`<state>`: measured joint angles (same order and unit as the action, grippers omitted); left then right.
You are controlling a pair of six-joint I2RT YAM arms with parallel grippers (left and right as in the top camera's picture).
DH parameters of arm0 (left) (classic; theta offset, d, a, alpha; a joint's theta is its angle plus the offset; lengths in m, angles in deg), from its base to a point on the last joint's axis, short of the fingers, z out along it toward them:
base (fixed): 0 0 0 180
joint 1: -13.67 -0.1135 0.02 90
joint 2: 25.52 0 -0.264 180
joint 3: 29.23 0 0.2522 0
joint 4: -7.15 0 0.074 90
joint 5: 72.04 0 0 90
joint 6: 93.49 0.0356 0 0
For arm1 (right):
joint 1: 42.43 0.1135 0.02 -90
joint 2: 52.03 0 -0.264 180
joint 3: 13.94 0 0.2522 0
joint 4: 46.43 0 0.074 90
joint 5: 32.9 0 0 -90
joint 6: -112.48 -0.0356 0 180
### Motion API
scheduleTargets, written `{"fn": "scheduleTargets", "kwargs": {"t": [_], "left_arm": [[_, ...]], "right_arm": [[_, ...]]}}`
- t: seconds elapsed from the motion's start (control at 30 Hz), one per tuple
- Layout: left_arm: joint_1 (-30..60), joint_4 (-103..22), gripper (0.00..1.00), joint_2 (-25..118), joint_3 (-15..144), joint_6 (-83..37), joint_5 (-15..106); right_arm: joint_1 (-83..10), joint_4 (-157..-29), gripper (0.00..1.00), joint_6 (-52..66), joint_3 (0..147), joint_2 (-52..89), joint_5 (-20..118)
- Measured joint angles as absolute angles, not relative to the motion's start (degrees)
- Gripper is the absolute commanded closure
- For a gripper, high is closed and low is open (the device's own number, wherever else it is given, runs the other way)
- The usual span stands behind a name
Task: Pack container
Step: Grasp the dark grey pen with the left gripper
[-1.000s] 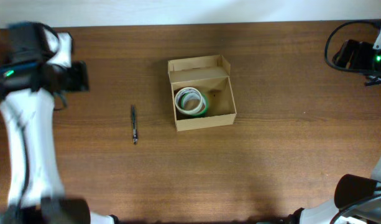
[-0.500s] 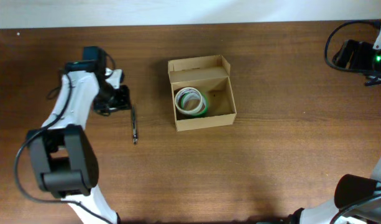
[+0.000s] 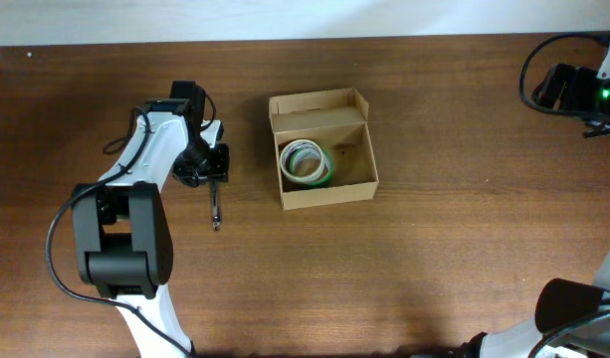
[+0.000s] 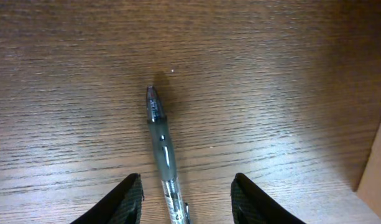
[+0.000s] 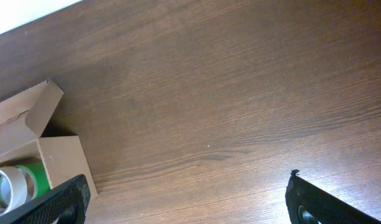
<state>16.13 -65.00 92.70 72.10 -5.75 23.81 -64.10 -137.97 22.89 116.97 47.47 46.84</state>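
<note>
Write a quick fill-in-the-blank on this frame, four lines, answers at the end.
The two tape rolls lie ____ the cardboard box.
The box's flap lid stands ____.
The pen lies on the table between the open jaws of the ____ arm.
The jaws of the right arm hold ____.
Answers: inside; open; left; nothing.
</note>
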Motion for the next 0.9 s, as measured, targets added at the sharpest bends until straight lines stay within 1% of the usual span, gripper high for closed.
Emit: {"fn": "scheduleTargets", "kwargs": {"t": [0.47, 0.53, 0.57, 0.6, 0.67, 0.9], "left_arm": [[16.15, -63.49, 0.57, 95.89, 70.18, -6.36, 22.5], [16.2, -63.01, 0.61, 95.6, 69.7, -6.36, 22.32], [16.2, -62.73, 0.67, 95.43, 69.39, -6.36, 22.15], [16.18, -62.49, 0.81, 95.32, 69.13, -6.34, 21.97], [16.18, -62.38, 0.98, 95.12, 68.74, -6.52, 21.56], [16.09, -62.66, 0.98, 94.93, 68.48, -6.78, 20.73]], "right_arm": [[-64.1, -137.95, 0.01, 22.89, 116.99, 47.47, 46.84], [-64.1, -137.99, 0.01, 22.89, 116.99, 47.47, 46.84], [-64.1, -137.97, 0.01, 22.86, 116.99, 47.47, 46.84], [-64.1, -137.97, 0.01, 22.91, 116.99, 47.47, 46.84], [-64.1, -137.97, 0.01, 22.89, 116.99, 47.47, 46.84], [-64.1, -137.97, 0.01, 22.89, 116.97, 47.47, 46.84]]}}
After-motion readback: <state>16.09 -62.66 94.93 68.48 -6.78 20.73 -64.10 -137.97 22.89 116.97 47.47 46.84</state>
